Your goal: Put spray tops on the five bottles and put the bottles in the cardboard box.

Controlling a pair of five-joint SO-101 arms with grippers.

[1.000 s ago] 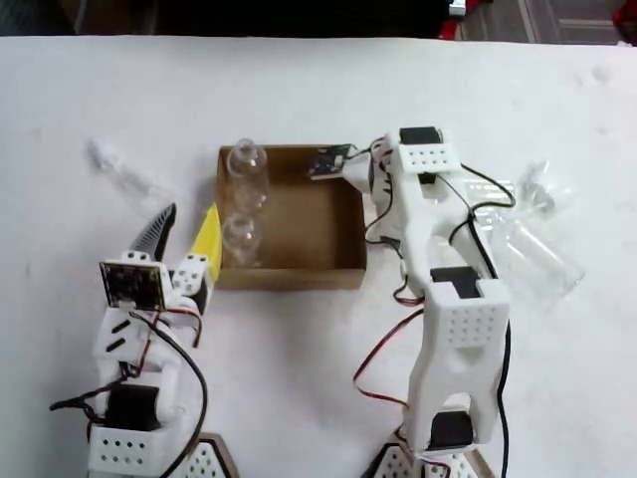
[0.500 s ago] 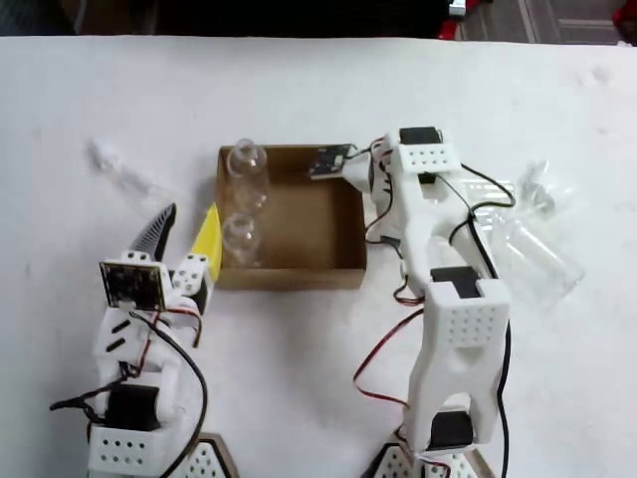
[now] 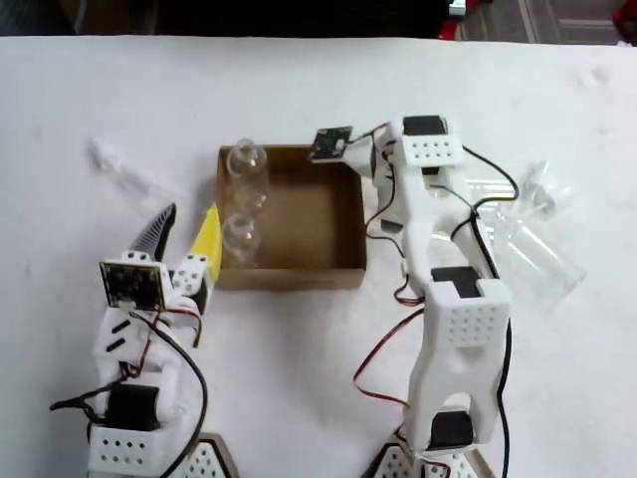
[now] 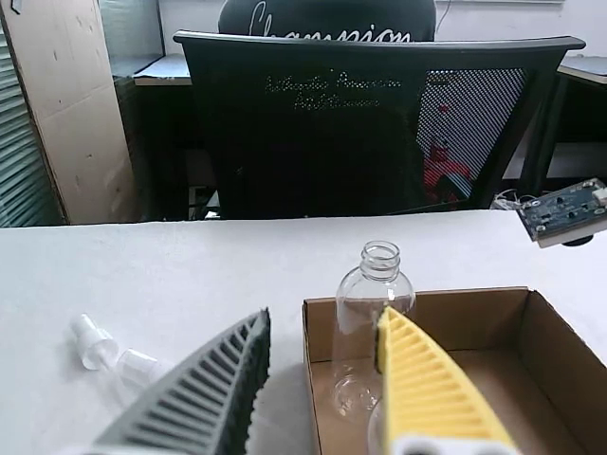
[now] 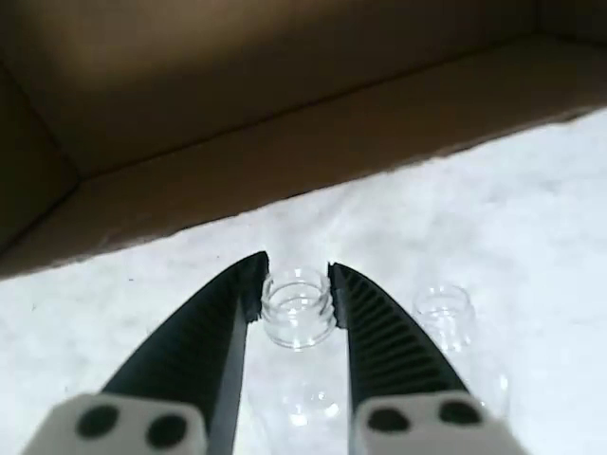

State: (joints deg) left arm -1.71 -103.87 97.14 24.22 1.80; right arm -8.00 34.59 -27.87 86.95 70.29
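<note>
Your right gripper (image 5: 297,270) – fingers closed on neck of uncapped bottle (image 5: 298,318), just outside cardboard box (image 3: 289,277). Your left gripper (image 4: 322,322) – spread wide, holding nothing, beside box's other wall. Two open bottles (image 3: 246,164) upright inside box.

Faint script lettering is running across the backrest of a black office chair (image 4: 285,142) beyond the cardboard box (image 4: 446,318), too dim to read. Pale cursive print is showing on dark cloth (image 4: 327,24) just above that chair.

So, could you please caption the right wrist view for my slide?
Right gripper clasps an uncapped bottle by its neck, beside the cardboard box; a second bottle sits nearby.
</note>
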